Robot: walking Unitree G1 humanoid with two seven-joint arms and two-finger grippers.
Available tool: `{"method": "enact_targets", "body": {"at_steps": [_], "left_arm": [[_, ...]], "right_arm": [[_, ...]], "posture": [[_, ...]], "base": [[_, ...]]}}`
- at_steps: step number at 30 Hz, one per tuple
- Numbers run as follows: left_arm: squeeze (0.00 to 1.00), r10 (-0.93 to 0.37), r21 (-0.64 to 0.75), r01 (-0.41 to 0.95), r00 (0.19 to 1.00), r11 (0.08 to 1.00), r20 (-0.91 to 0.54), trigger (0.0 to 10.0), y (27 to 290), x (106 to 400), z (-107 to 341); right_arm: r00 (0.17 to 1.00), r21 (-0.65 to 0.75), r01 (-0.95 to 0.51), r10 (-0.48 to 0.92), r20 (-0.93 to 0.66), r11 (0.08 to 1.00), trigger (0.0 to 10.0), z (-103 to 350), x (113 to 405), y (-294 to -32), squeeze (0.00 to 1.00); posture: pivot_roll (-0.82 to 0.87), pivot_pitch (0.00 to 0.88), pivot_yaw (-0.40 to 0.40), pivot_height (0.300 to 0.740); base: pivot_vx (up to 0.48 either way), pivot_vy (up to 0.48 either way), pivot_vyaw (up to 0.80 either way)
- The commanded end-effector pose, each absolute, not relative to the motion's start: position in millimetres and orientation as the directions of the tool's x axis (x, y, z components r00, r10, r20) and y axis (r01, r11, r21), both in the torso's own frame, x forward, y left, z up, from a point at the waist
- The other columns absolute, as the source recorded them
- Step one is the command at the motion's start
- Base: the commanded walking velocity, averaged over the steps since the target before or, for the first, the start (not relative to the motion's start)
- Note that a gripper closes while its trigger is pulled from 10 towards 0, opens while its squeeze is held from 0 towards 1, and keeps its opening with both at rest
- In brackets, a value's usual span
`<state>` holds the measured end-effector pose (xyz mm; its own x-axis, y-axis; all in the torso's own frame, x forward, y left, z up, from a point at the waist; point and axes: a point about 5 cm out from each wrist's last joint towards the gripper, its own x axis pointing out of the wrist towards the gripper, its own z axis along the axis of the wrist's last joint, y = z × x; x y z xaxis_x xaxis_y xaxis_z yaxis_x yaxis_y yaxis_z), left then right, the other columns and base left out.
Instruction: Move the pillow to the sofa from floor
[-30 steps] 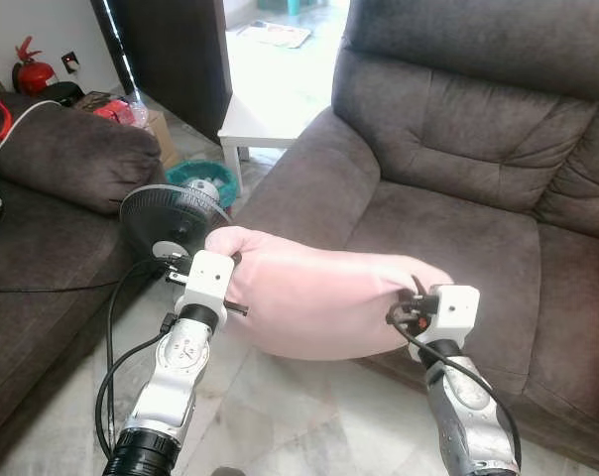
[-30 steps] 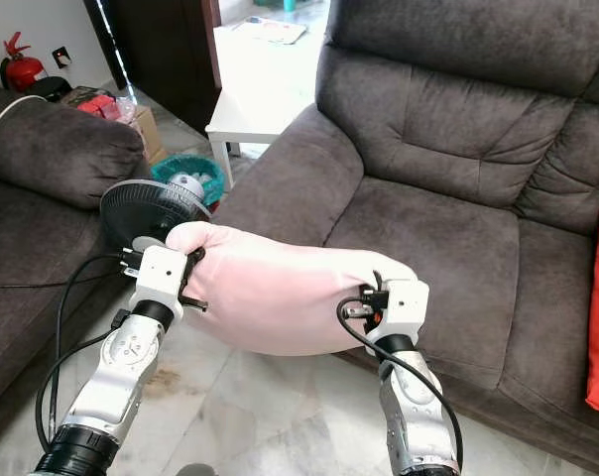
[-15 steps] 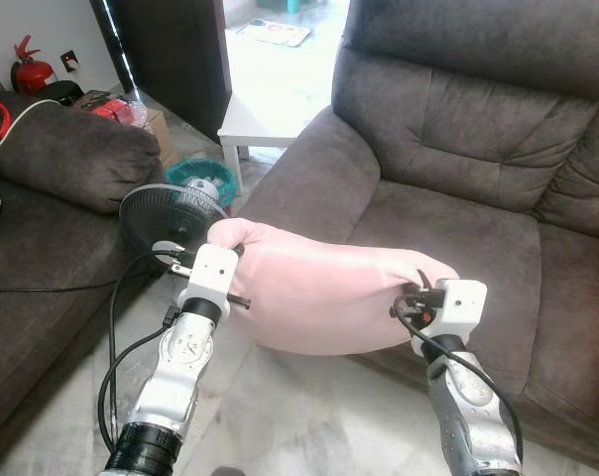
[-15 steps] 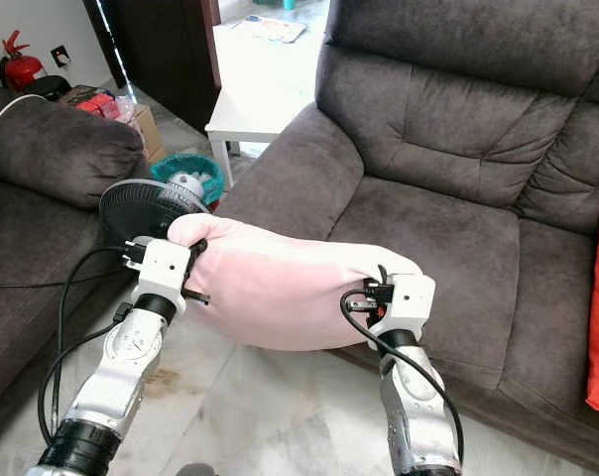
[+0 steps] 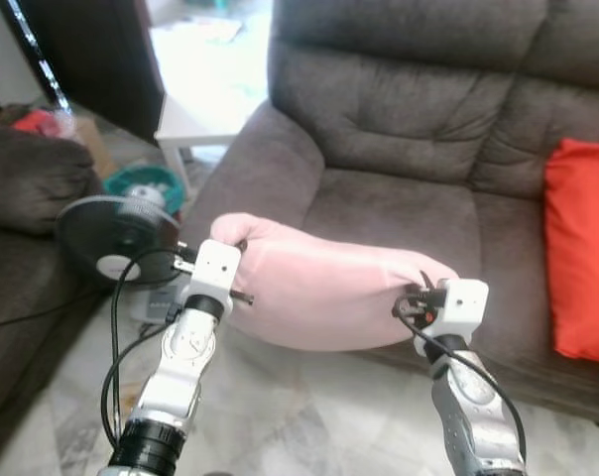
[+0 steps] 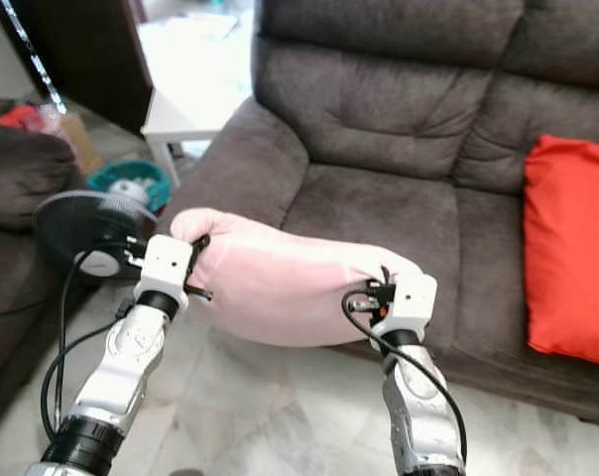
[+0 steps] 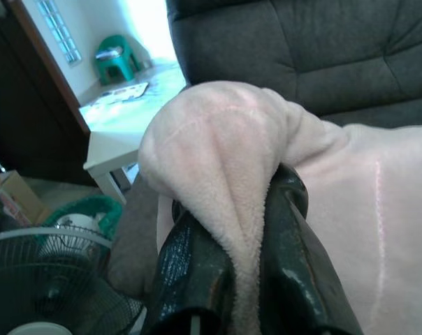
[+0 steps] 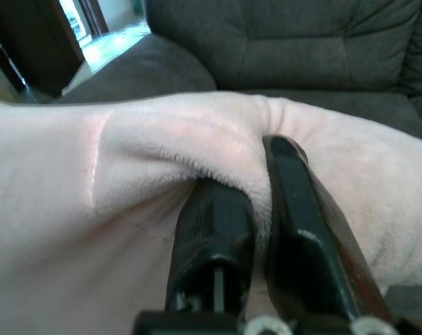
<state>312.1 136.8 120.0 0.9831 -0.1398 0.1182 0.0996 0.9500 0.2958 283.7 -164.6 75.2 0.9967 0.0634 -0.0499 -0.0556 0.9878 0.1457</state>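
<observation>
Pillow (image 5: 324,297) is off the floor, slung between both grippers just in front of the sofa (image 5: 399,213) seat edge — left gripper (image 7: 246,279) and right gripper (image 8: 256,209) each have jaws clamped on a fold of pink fleece. Keep both pinches tight, carry it level over the empty seat cushion beside the red cushion (image 5: 582,248), then let go together — not one first.

A dark grey sofa (image 5: 409,119) carries a red cushion (image 5: 582,248) lying against its back on the right seat, while on the pale marble floor (image 5: 309,416) stand a black fan (image 5: 116,238) and a white side table (image 5: 195,124)
</observation>
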Motion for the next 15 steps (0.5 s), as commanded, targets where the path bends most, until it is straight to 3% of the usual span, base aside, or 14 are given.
{"method": "enact_targets", "body": {"at_steps": [1,15], "left_arm": [[0.0,-0.096,0.291,0.046,0.983,0.956,0.159,10.0,145.6,313.4,127.8],[0.0,-0.092,0.281,0.042,0.981,0.959,0.17,10.0,146.1,314.4,129.7]], "right_arm": [[1.0,0.147,-0.014,0.012,0.016,0.989,10.0,88.9,286.7,-176.5,0.0],[1.0,0.143,-0.014,0.011,0.016,0.99,10.0,89.8,290.4,-176.4,0.0]], "posture": [[0.14,0.084,-0.024,0.74],[0.13,0.074,-0.022,0.74]], "base": [[0.0,0.0,-0.8],[0.0,0.0,-0.79]]}}
